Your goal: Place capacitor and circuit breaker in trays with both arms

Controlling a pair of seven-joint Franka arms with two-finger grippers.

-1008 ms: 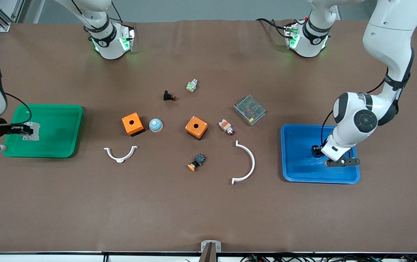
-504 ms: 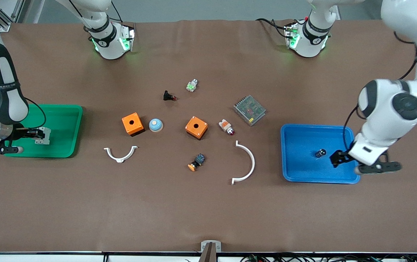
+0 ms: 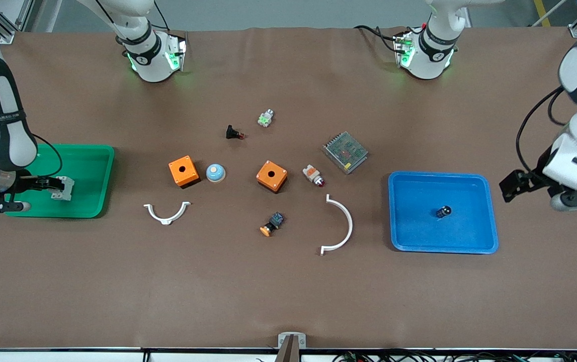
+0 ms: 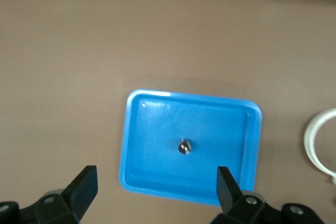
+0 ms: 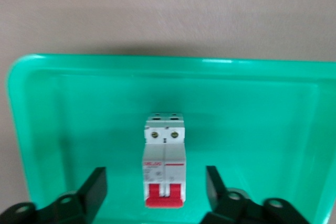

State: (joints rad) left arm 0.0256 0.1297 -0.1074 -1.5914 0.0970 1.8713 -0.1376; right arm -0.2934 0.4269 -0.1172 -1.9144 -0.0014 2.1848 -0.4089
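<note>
A smooth, glossy blue tray (image 3: pixel 489 211) with rounded corners lies on the matte brown table (image 3: pixel 288 291); a matching green tray (image 3: pixel 92 176) lies at the right arm's end. The left gripper (image 3: pixel 512 185), fingers spread and empty, now hangs over bare table beside the blue tray, having pulled off it. The right gripper (image 3: pixel 49 187), fingers apart, hovers over the boxy white circuit breaker (image 5: pixel 164 165), released in the green tray. The tiny black cylindrical capacitor (image 3: pixel 443 211) stands mid-tray, apart from the left gripper.
</note>
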